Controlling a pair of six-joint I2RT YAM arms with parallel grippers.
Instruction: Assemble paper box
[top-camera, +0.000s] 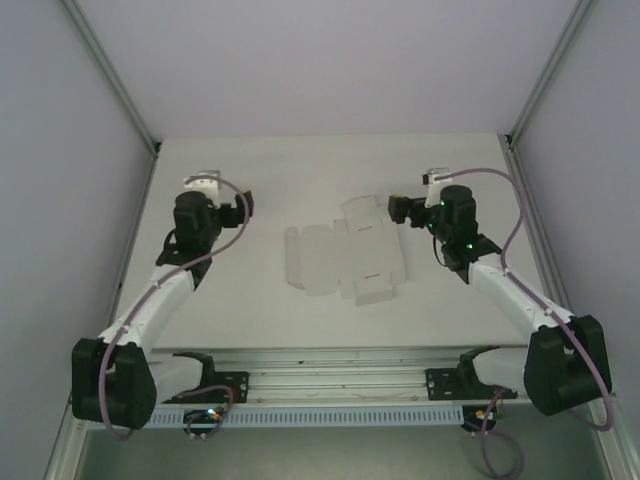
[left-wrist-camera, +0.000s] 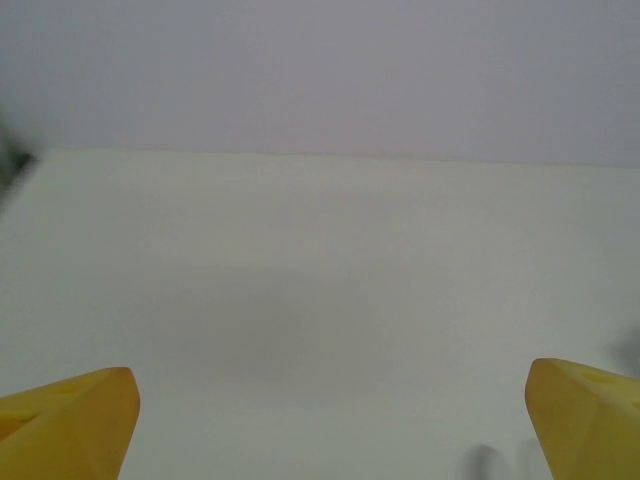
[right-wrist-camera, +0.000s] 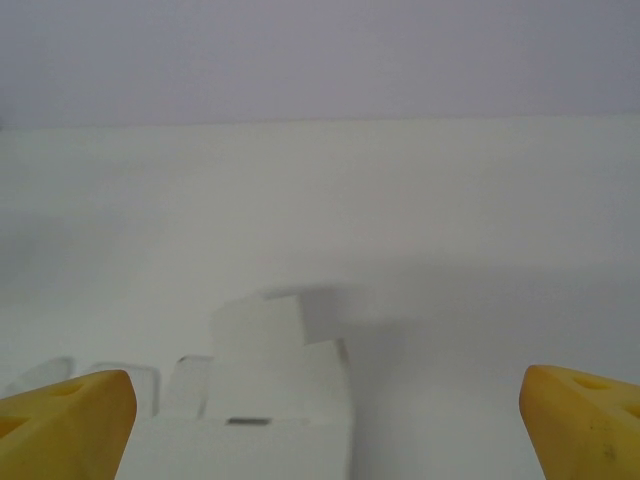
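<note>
**Box** (top-camera: 345, 255): white blank, unfolded and flat on the table (top-camera: 300, 165), mid-way between the arms. Its long axis runs roughly left to right, with flaps toward the far and near edges.

**Left gripper** (top-camera: 245, 205): elbow bent, high over the table and apart from the box. Yellow fingers (left-wrist-camera: 70, 425) are wide and empty.

**Right gripper** (top-camera: 396, 208): elbow bent, just beside the box's far right flap. Fingers (right-wrist-camera: 65, 420) are wide and empty.

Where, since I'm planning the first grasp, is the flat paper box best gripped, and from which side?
Probably the end flap of the paper box nearest the right gripper, approached from the right, low and edge-on. The box lies flat on the table, and that flap sticks out past its outline.
</note>
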